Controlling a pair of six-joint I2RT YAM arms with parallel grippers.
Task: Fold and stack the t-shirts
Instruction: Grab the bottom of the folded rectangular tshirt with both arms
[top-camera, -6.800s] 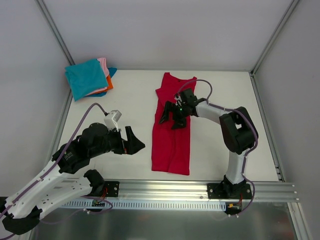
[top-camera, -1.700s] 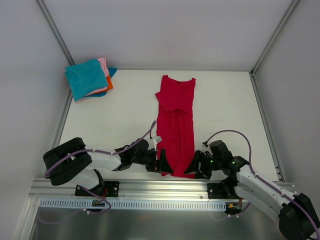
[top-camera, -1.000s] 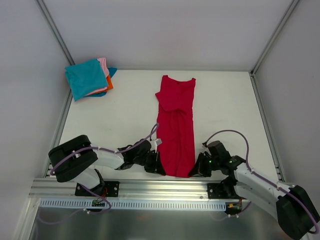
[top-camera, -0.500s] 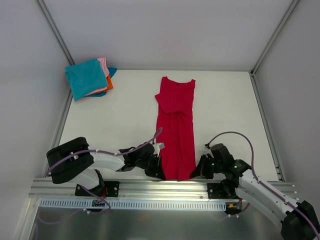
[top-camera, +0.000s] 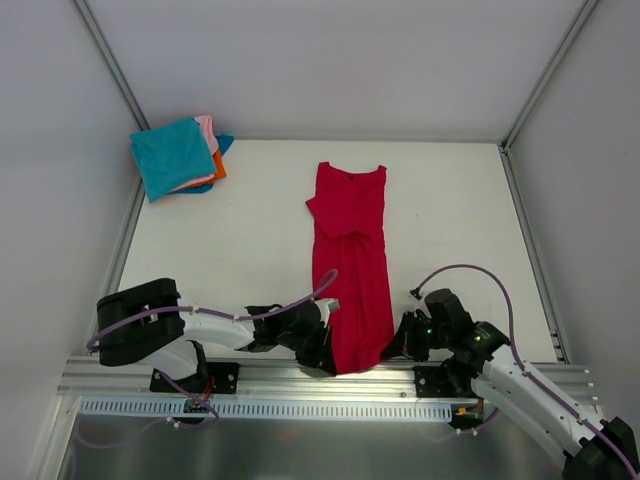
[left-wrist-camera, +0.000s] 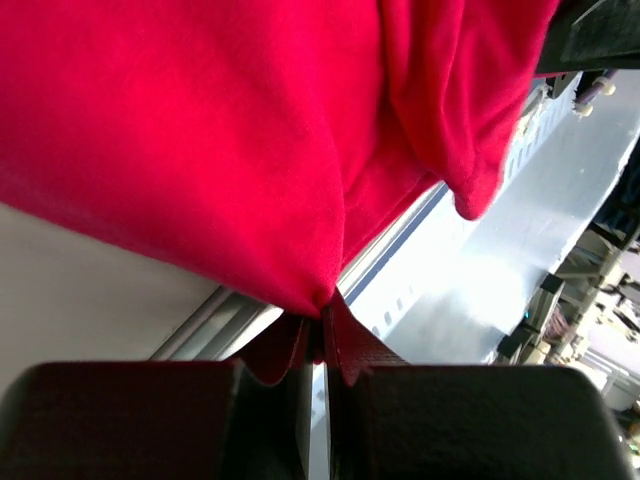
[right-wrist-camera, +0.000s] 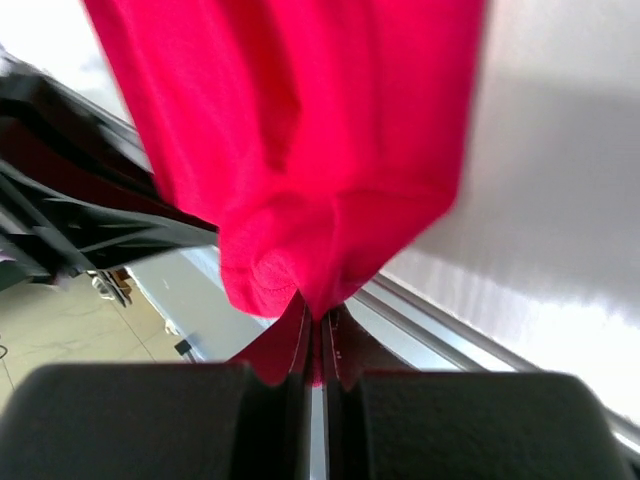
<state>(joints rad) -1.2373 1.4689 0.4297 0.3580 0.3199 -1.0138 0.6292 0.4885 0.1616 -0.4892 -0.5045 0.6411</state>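
Red t-shirt (top-camera: 349, 262) lies lengthwise mid-counter, sides folded in; my left pincer (left-wrist-camera: 318, 312) and right pincer (right-wrist-camera: 316, 322) are each clamped on a hem corner at the near edge. Looks like the lengthwise fold: next, lift both corners evenly and carry the hem to the collar. No containers; folded stack (top-camera: 178, 156) sits at the far-left corner.

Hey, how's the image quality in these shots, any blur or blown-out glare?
Top external: sharp and evenly lit, soft shadows only. Left wrist: the red t-shirt fills the frame, the rail beyond washed out. Right wrist: the cloth edges look smeared and the table glares bright.
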